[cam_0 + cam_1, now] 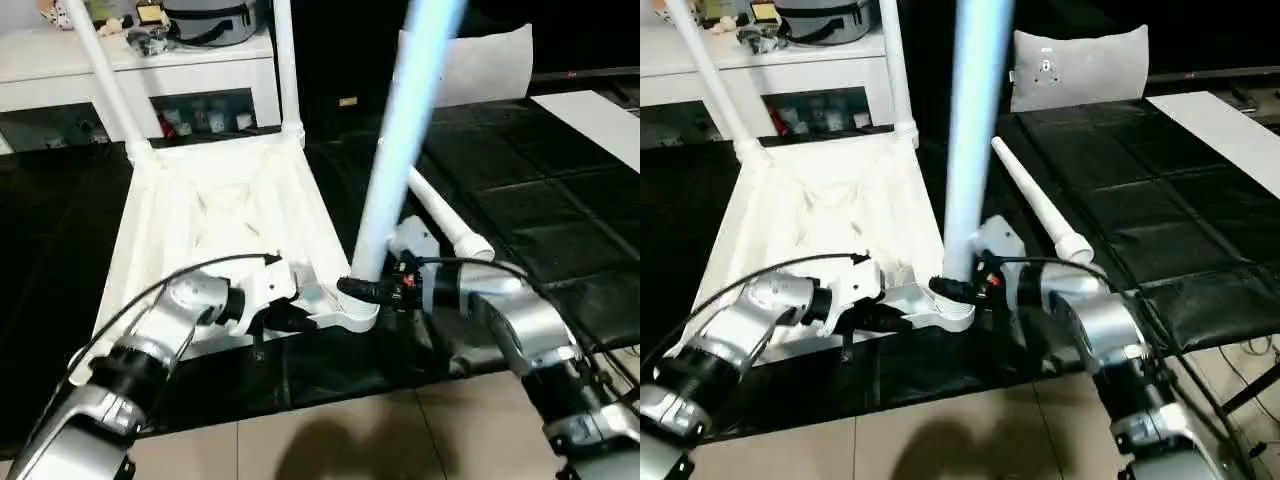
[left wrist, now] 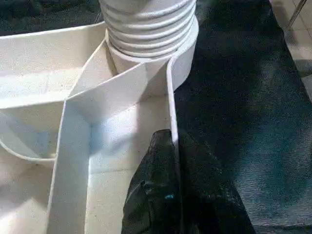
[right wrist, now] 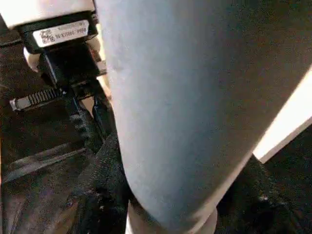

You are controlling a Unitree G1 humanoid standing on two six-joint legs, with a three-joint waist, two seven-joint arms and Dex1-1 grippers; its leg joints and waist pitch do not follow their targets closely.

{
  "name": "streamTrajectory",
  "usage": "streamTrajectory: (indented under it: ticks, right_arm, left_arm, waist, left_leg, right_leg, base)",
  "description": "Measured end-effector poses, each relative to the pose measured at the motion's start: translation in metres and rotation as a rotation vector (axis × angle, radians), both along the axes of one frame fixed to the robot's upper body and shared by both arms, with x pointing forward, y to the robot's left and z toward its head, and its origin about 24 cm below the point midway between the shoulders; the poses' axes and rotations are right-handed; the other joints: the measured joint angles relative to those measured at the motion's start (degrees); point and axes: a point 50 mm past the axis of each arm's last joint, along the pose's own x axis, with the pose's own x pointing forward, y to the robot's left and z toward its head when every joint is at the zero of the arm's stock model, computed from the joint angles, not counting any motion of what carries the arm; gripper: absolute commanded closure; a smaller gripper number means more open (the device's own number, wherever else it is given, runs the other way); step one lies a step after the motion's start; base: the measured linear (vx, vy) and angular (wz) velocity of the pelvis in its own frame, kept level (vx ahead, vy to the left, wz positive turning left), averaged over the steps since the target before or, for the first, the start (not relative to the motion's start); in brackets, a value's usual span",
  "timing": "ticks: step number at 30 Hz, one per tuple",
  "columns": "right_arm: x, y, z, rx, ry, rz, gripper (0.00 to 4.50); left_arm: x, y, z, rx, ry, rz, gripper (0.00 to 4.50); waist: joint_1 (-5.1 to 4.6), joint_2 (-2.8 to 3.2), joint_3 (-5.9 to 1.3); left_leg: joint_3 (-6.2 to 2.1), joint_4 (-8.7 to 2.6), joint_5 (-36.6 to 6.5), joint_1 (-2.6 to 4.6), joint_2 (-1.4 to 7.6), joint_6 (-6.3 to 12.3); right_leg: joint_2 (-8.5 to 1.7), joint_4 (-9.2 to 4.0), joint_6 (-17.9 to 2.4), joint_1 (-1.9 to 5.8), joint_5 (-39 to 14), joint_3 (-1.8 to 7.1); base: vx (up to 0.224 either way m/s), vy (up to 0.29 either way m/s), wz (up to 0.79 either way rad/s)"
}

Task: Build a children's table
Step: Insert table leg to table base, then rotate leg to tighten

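The white table top (image 1: 210, 215) lies upside down on the black mat, ribs up. Two white legs (image 1: 105, 80) (image 1: 287, 70) stand in its far corner sockets. A third leg (image 1: 400, 130) stands upright in the near right socket (image 1: 352, 315), its ribbed end (image 2: 146, 24) seated in the socket. My right gripper (image 1: 362, 290) is shut on this leg just above the socket. My left gripper (image 1: 290, 318) is shut on the top's near rim (image 2: 170, 97), one black finger on each side of the thin wall. A fourth leg (image 1: 1040, 210) lies loose on the mat to the right.
A white cabinet (image 1: 130, 70) with clutter on its top stands behind the table top. A grey cushion (image 1: 1080, 65) leans at the back right. The black mat (image 1: 540, 220) ends at a tiled floor (image 1: 380, 440) near me. A white board (image 1: 600, 120) lies at the far right.
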Motion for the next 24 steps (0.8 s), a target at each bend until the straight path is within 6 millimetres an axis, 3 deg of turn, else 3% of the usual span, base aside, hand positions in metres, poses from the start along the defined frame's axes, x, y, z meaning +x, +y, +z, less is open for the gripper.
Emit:
streamTrajectory:
  ticks: [14,18,20,24]
  right_arm:
    - [-0.001,0.007,0.001,0.001,0.017,0.006,2.60]
    - [-0.002,0.014,0.000,0.015,0.030,-0.098,2.60]
    - [0.003,0.022,-0.002,0.022,0.031,-0.228,2.60]
    - [0.020,0.028,0.000,0.020,0.015,-0.462,2.60]
  left_arm:
    - [0.002,0.006,0.004,0.020,0.010,0.000,4.50]
    - [-0.005,0.007,0.002,0.003,0.035,0.114,4.50]
    - [-0.007,0.001,0.001,-0.015,0.042,0.234,4.50]
    - [-0.012,-0.027,-0.002,-0.077,0.044,0.456,4.50]
  waist:
    - [-0.95,-0.37,-0.04]
    - [-1.57,-0.61,-0.29]
    - [-2.52,-0.66,-0.31]
    - [-5.81,-0.53,-0.31]
  left_leg:
    - [-0.09,-0.25,-0.02,-0.17,0.00,0.00]
    - [-0.06,-0.59,-0.01,0.03,-0.02,-0.01]
    - [0.00,-0.58,-0.01,0.14,-0.03,-0.02]
    - [-0.06,-0.62,-0.06,0.06,-0.07,-0.06]
  right_leg:
    - [0.00,-0.02,0.13,-0.14,-0.08,0.01]
    - [0.01,-0.03,0.21,-0.13,-0.15,0.13]
    - [0.00,-0.03,0.21,-0.10,-0.16,0.15]
    - [-0.02,-0.78,0.23,0.00,-0.17,-0.14]
  base:
    - [0.000,0.000,0.00]
    - [0.000,0.000,0.00]
    - [0.000,0.000,0.00]
    - [0.000,0.000,0.00]
